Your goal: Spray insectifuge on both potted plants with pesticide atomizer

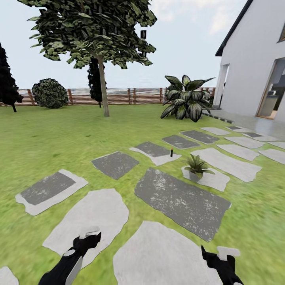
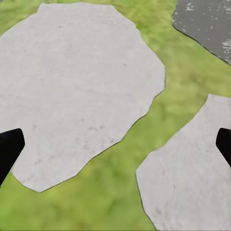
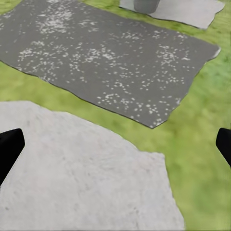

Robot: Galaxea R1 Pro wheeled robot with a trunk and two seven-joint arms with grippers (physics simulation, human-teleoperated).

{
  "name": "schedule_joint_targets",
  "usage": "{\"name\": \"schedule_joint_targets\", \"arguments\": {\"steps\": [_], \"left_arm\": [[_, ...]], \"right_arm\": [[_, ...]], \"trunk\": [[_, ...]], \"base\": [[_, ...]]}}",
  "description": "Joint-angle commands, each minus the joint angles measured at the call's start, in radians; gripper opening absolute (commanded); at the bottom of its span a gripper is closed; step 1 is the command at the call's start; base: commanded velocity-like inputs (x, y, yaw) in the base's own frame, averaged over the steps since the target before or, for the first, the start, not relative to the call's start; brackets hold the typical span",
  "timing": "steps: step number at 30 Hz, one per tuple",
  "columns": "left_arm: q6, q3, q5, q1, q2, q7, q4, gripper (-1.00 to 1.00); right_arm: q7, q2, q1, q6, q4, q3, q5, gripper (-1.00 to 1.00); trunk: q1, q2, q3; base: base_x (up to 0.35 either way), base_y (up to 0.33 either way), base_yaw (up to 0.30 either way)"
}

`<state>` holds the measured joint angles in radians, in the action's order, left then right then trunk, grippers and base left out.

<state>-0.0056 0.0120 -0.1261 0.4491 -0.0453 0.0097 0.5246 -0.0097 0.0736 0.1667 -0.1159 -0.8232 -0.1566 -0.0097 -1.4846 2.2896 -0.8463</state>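
Observation:
The pesticide atomizer [image 1: 171, 152], a small dark bottle, stands upright on a pale stepping stone well ahead of me in the garden. Just to its right and nearer, one potted plant [image 1: 196, 165] with pointed green leaves sits in a grey pot on another pale stone; the pot's base [image 3: 146, 5] shows at the right wrist view's edge. My left gripper [image 1: 89, 236] [image 2: 115, 149] hangs open over a light stone, holding nothing. My right gripper [image 1: 218, 253] [image 3: 115, 147] is open too, over a light stone near a dark speckled slab [image 3: 110, 62]. Both are far short of the atomizer.
Light and dark stepping stones [image 1: 182, 202] cross the lawn towards a white house [image 1: 253, 59] at the right. A tree [image 1: 103, 79], a large broad-leaved plant [image 1: 186, 101], a round dark shrub [image 1: 49, 93] and a wooden slat fence [image 1: 118, 96] stand at the back.

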Motion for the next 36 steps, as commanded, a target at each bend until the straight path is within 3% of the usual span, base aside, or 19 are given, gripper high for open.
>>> {"name": "schedule_joint_targets", "arguments": {"steps": [1,13,22,36], "left_arm": [[-0.001,-0.001,-0.01,0.0,0.0,0.001,0.0,1.0],[-0.001,-0.002,-0.01,0.0,-0.001,0.001,0.0,1.0],[-0.001,-0.003,-0.01,0.0,-0.001,0.001,0.0,1.0],[-0.001,-0.002,-0.01,0.0,-0.001,0.001,0.0,1.0]], "right_arm": [[-0.001,0.0,0.0,-0.003,0.0,0.0,-0.001,1.0],[-0.002,0.001,0.0,-0.005,0.002,-0.001,-0.001,1.0],[0.003,0.016,-0.01,-0.022,0.01,0.001,0.011,1.0],[0.004,0.011,-0.012,-0.022,-0.002,0.0,0.004,1.0]], "trunk": [[0.0,0.0,-0.001],[0.0,0.0,-0.001],[0.0,0.0,-0.001],[0.0,0.0,-0.001]], "base": [[0.332,0.035,0.0],[0.332,0.067,0.0],[0.332,0.075,0.0],[0.332,0.076,0.0]]}}
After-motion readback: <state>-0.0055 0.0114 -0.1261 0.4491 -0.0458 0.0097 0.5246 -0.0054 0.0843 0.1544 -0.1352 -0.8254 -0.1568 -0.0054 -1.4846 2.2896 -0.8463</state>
